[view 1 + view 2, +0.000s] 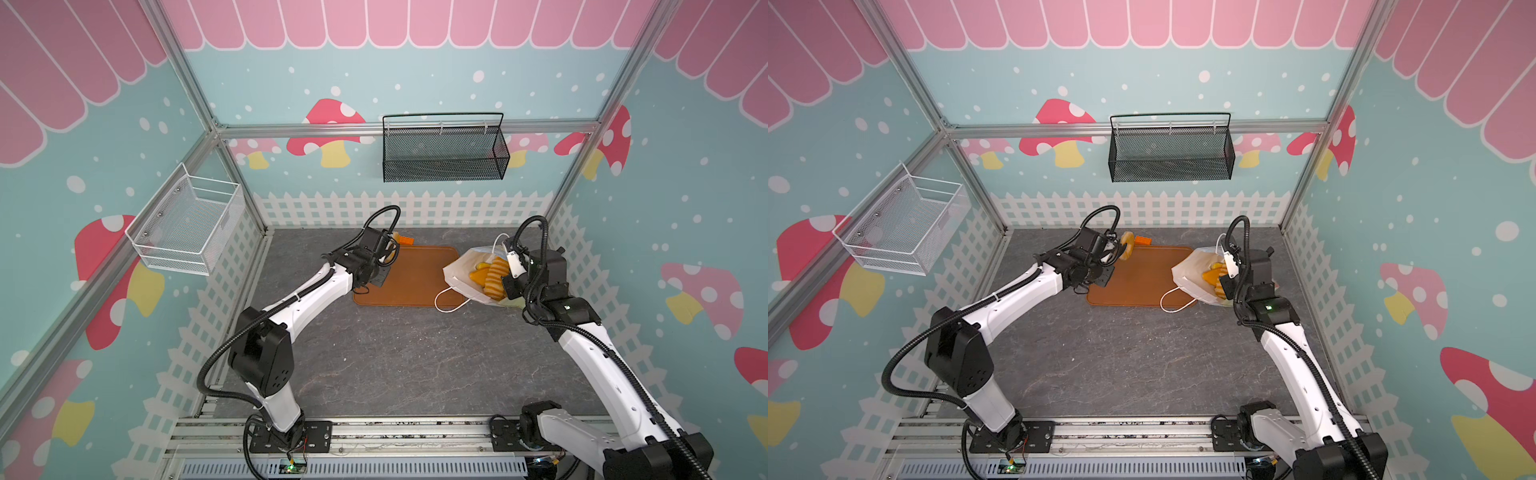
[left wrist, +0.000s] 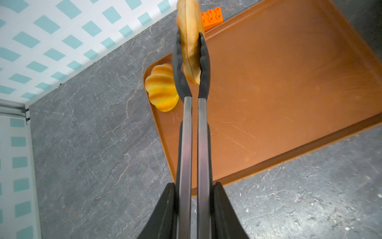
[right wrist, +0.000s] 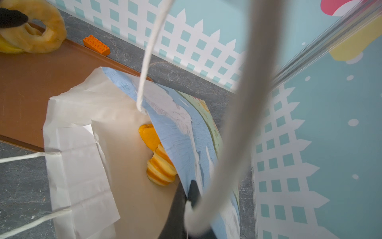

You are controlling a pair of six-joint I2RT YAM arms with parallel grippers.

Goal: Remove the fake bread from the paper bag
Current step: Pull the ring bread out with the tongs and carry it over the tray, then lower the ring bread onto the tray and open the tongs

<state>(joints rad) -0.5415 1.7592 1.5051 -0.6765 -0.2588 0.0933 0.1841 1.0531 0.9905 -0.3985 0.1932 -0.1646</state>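
The left jaws stand nearly closed around the two steel arms of a pair of tongs [image 2: 185,134], pressing them together. The tongs' black tips pinch a ring doughnut [image 2: 189,20] edge-on. Both top views show it held up at the upper left corner of the orange-brown tray [image 1: 415,286]. In that same corner of the tray lies a ridged bun [image 2: 162,89], already out of the bag. Whether the doughnut touches it I cannot tell. An orange toy brick [image 1: 1143,240] sits on the grey bench [image 1: 395,365] just past the tray's upper edge, right of the doughnut.

The paper bag [image 1: 459,282] lies on its side just right of centre in both top views. Its open mouth faces left and overlaps the tray's right edge. The right jaws are fully closed on the rim of the bag's upper wall, close to where a white cord handle [image 3: 149,51] is rooted. That wall stands raised and the mouth gapes. The other handle [image 3: 22,157] lies slack in front of the mouth.

Inside, against the white lining, more of the fake bread shows: a ridged long roll [image 3: 160,169] and a smooth orange piece [image 3: 148,134] touching it. The blue-printed wall hides whatever lies deeper in.
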